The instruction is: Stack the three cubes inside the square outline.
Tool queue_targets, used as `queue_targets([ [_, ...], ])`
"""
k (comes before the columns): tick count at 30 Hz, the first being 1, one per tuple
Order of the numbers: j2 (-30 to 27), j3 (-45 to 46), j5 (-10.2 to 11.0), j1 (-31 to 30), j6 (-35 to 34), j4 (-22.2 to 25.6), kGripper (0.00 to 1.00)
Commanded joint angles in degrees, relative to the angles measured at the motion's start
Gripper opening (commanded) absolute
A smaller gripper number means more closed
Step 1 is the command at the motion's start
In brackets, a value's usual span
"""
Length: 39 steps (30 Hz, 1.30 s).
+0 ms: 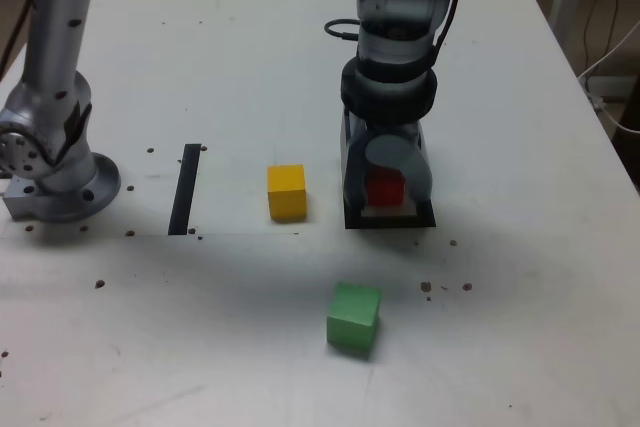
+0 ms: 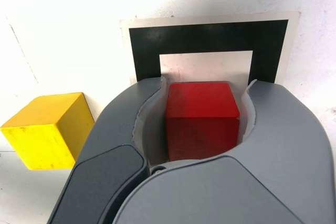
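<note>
Wrist view shows our grey gripper point(image 2: 202, 121) clamped on the matte red cube point(image 2: 202, 119) over the thick black square outline point(image 2: 210, 38); next we judge: lower, release, fetch the yellow cube point(image 1: 287, 192)

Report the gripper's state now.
Gripper: shut on the red cube, over the square outline.

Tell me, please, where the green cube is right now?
In the exterior view, the green cube sits alone on the table, nearest the camera, below and between the yellow cube and the square outline.
</note>
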Motion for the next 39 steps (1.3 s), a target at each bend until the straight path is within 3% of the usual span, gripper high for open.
queue_targets([
  [1, -0.03, -0.24, 0.26, -0.11, -0.09, 0.18, 0.60],
  [4, -0.37, -0.33, 0.78, -0.11, -0.09, 0.30, 0.89],
  [7, -0.47, -0.46, 1.21, -0.21, -0.09, 0.97, 0.98],
  [16, -1.56, -1.01, 1.87, -0.33, -0.17, 4.92, 0.99],
  [25, -8.52, -5.35, 5.09, -1.40, 1.63, 15.87, 0.99],
  [30, -12.85, -4.60, 5.00, -1.65, 3.38, 20.28, 0.99],
  [34, -16.75, 1.14, 3.86, -1.65, 2.13, 19.41, 0.99],
  [39, -21.08, 10.65, 2.38, -1.65, -0.14, 13.44, 0.99],
])
